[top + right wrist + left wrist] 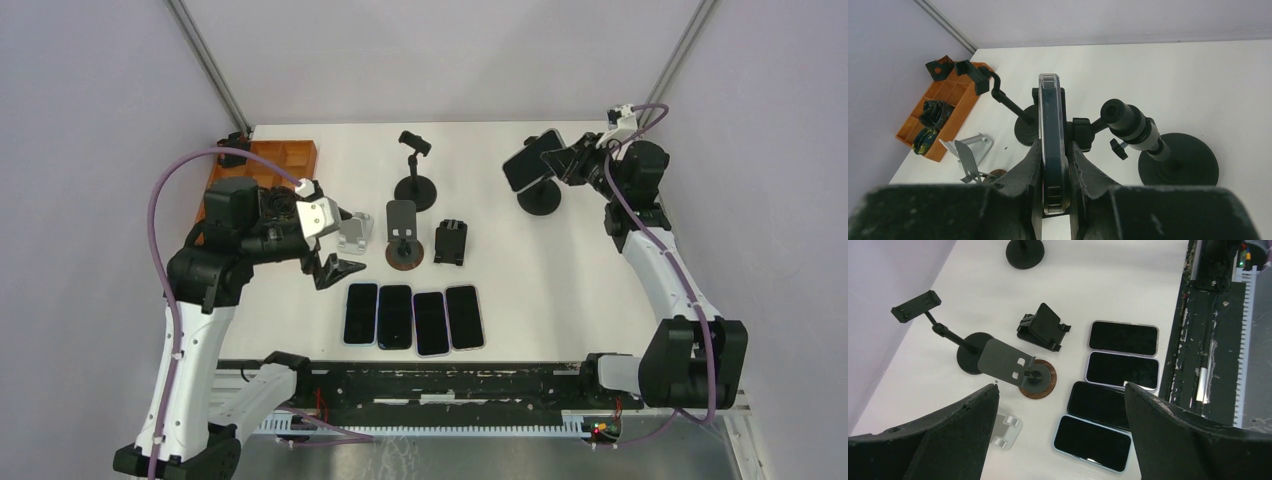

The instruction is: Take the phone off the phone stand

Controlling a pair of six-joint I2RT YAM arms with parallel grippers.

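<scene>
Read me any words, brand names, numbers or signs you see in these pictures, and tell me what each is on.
No text can be read anywhere.
The four flat phones have dark, blank screens.
The phone in the right gripper shows only its bare edge and dark, blank screen.
The stands and orange tray show no lettering.

Dark phone on black round-based stand

The right tool pinches the edge-on phone, whose back meets the clamp of the black phone stand on the white desk.
</scene>
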